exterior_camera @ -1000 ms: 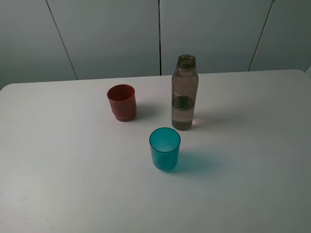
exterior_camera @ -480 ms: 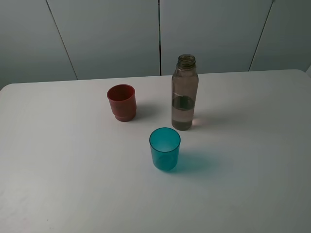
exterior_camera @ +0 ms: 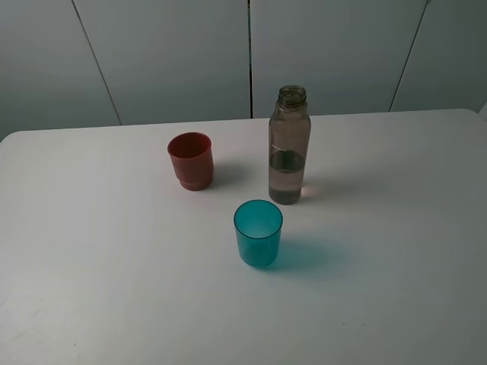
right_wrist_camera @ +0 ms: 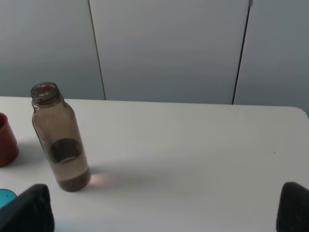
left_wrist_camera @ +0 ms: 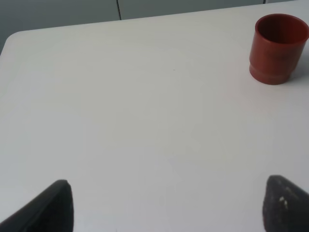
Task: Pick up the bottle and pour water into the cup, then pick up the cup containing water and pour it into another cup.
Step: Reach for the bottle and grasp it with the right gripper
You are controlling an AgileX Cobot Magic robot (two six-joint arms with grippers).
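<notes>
Bottle (exterior_camera: 289, 125) part-full of water (exterior_camera: 287, 181); teal cup (exterior_camera: 258, 236), red cup (exterior_camera: 191, 163) empty; left end effector (left_wrist_camera: 171, 205), right end effector (right_wrist_camera: 161, 209) released.

Smoky grey-brown bottle (exterior_camera: 288, 148), teal cup (exterior_camera: 258, 234), red-brown cup (exterior_camera: 190, 161), white table (exterior_camera: 114, 266)

A tall, capless, smoky grey-brown translucent plastic bottle (right_wrist_camera: 59, 140) stands upright on the white surface (right_wrist_camera: 193, 154), near an opaque red-brown plastic cup (right_wrist_camera: 6, 145).

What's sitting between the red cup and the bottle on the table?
Nothing: the high view shows only bare white table between the red cup and the bottle. The teal cup stands nearer the camera, outside that gap.
</notes>
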